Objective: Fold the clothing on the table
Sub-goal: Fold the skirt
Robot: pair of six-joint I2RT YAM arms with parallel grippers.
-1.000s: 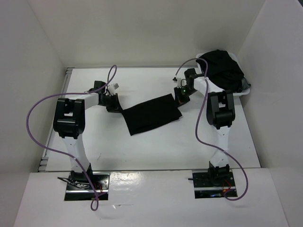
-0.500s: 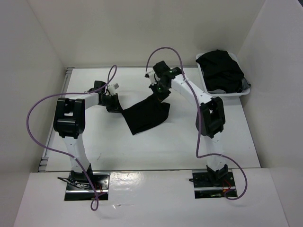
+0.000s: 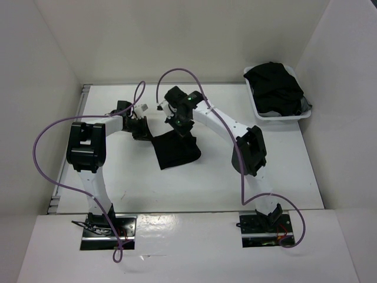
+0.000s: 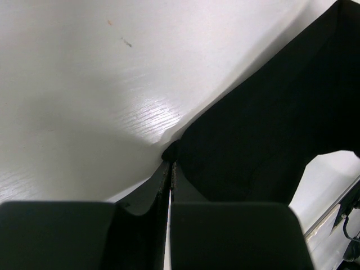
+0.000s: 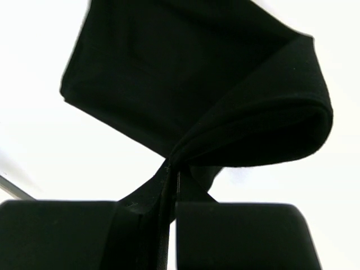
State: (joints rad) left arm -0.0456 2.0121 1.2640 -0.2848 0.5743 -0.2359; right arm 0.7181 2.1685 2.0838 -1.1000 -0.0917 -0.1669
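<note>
Left gripper (image 4: 170, 164) and right gripper (image 5: 171, 169) each pinch the thin black clothing (image 3: 175, 152) by an edge; if either pinch slips, the fold may land crooked

Back wall (image 3: 177, 35): plain white panel behind the far edge of the table (image 3: 177, 188).
Left wall (image 3: 29, 88): white panel slanting along the table's left side.
Right wall (image 3: 347, 88): white panel along the table's right side.
Rail (image 3: 54, 200): thin metal strip on the table's left edge.
Tray (image 3: 283, 117): white, at the table's far right corner, holding a heap of black clothes (image 3: 274, 85).
Ledge (image 3: 194, 247): glossy white, at the table's near edge, showing glare.
Light: even, with soft shadows.
</note>
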